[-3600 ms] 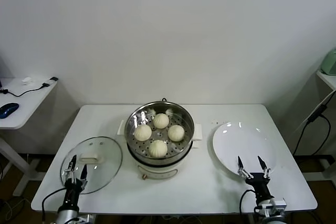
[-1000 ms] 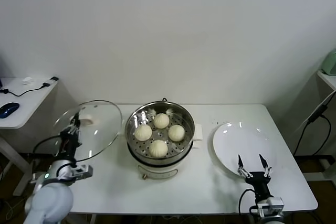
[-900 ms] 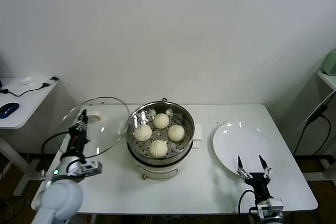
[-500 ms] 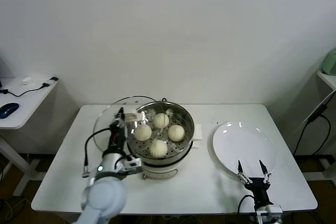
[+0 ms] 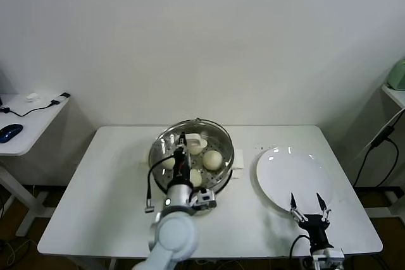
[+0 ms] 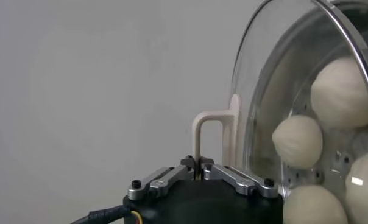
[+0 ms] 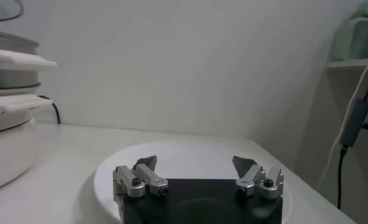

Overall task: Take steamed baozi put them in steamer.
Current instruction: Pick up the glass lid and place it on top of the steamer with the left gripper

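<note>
Above the steamer [image 5: 192,162], at the middle of the white table [image 5: 107,181], the glass lid [image 5: 166,147] is held by the left gripper [image 6: 199,165], whose jaws are clamped on the lid's cream handle [image 6: 213,131]. In the left wrist view the lid is seen edge-on and about level with the pot's rim, its handle directed toward the gripper and its domed face away from the pot; the lid is not seated on the rim. The steamed baozi [image 5: 212,159] are seen inside the steamer on the perforated basket floor, pleated tops upward; being near round, no long axis is shown by them, and the steamer's axis is upright. Four buns are judged to be loaded already, so the step in hand is taken to be covering the pot. Several faults are possible: the lid's edge may be caught on the rim if it is lowered while tilted, the pot may be nudged on its base, or the narrow handle may be let slip from the thin fingertips, dropping the glass onto the buns. Keeping it level during descent is advised. The right gripper [image 5: 307,210] is parked near the table's front edge, just over the white plate [image 5: 292,172], with its jaws spread wide and nothing between them.
</note>
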`<act>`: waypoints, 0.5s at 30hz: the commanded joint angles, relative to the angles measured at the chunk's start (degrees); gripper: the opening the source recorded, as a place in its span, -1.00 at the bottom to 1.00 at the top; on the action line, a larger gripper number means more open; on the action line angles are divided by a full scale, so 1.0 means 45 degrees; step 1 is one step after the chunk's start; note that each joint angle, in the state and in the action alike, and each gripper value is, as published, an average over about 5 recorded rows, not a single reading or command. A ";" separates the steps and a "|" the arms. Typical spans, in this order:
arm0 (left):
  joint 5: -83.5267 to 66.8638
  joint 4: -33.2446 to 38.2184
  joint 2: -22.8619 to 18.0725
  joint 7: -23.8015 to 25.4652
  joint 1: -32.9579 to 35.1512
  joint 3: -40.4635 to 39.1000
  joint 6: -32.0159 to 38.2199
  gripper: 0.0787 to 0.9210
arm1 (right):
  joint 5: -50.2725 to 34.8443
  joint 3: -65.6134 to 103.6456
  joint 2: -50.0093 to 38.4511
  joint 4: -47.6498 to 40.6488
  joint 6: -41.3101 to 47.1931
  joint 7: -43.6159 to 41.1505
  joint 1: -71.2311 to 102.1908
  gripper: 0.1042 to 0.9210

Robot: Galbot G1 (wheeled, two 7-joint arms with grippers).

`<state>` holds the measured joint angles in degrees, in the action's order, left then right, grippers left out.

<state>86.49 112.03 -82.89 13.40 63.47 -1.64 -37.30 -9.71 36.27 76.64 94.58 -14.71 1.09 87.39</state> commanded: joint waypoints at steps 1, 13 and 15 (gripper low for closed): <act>0.0768 -0.0732 -0.0858 0.0172 -0.0321 -0.0816 -0.0311 -0.87 | -0.0001 -0.0009 0.0032 -0.0096 -0.0163 0.0098 -0.0092 0.76; 0.1442 -0.1558 -0.0640 0.0047 -0.0450 -0.0474 -0.0168 -0.87 | 0.0117 0.0056 0.0075 -0.0127 -0.0360 0.0309 -0.0134 0.76; 0.1457 -0.1611 -0.0559 -0.0011 -0.0433 -0.0408 -0.0150 -0.87 | 0.0157 0.0057 0.0086 -0.0127 -0.0387 0.0325 -0.0140 0.76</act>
<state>91.18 106.25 -84.61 13.22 62.03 -2.77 -37.77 -9.24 36.49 76.95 94.08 -16.06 2.29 86.86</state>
